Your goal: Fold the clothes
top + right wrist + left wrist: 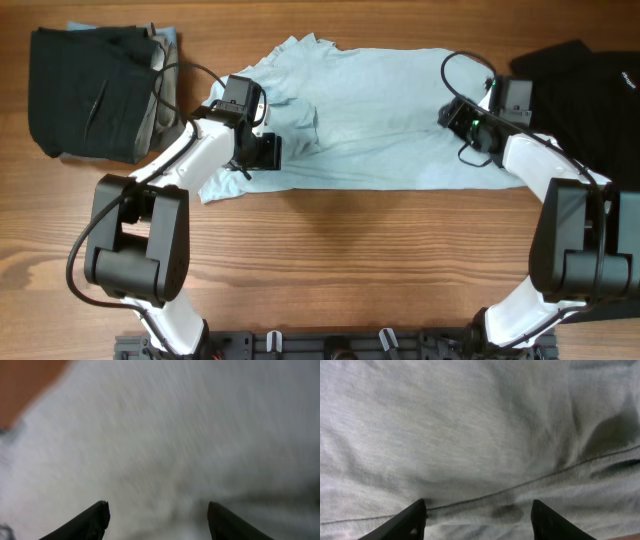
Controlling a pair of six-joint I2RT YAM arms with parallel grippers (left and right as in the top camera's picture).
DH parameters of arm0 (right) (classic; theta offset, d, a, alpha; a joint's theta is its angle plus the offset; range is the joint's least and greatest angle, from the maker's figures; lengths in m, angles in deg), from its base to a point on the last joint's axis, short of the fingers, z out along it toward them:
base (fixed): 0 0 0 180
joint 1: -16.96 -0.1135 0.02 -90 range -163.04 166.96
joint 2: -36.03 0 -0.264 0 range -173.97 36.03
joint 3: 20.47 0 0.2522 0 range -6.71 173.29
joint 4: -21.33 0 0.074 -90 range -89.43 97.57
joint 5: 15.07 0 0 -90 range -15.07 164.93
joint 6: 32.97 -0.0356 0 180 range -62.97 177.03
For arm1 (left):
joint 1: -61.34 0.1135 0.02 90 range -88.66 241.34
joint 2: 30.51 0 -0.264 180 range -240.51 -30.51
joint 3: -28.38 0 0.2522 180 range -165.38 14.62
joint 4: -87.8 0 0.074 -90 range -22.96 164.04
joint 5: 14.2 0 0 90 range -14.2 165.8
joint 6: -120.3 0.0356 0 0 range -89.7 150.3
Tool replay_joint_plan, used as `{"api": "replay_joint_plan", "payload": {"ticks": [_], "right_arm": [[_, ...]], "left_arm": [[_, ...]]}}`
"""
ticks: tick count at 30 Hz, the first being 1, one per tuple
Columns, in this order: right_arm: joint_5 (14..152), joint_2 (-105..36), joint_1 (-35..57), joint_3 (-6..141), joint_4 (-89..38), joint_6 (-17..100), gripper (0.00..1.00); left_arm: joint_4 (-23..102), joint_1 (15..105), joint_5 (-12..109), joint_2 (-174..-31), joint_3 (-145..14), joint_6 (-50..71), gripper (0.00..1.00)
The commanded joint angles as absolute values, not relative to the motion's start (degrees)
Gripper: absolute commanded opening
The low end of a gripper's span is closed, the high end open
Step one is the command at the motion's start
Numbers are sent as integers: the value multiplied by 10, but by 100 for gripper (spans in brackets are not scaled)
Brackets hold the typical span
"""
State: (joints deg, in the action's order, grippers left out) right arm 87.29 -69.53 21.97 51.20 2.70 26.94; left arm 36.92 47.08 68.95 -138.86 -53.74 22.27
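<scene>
Right wrist view blurred; black T-shirt (590,90) cut by frame edge, probably under right arm (530,160)

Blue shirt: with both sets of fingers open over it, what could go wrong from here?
1. The left fingers straddle a seam at the bunched sleeve end of the blue shirt; closing there may catch several layers and skew the fold.
2. The view past the right fingers is blurred, so their grasp may miss the shirt's edge.
3. The black shirt lies close by the right arm and could get dragged.
</scene>
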Motion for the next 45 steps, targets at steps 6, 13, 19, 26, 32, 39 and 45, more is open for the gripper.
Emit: {"api": "replay_joint_plan", "payload": {"ticks": [6,13,19,26,32,39,45], "right_arm": [[906,-616,280,540,-32,301,68],[825,-574,311,539,-125,331,73],[738,-600,311,518,-130,347,77],[741,-670,311,518,-87,320,71],[767,-738,311,518,-40,256,68],[776,-764,320,519,105,256,81],[852,-724,336,526,125,285,81]], "left_arm": [[369,474,693,-1393,-535,221,66],[369,474,693,-1393,-535,221,67],[369,474,693,-1393,-535,221,67],[370,474,693,-1393,-535,221,67],[369,474,693,-1393,-535,221,66],[369,474,693,-1393,-535,221,66],[369,474,693,-1393,-535,221,66]]}}
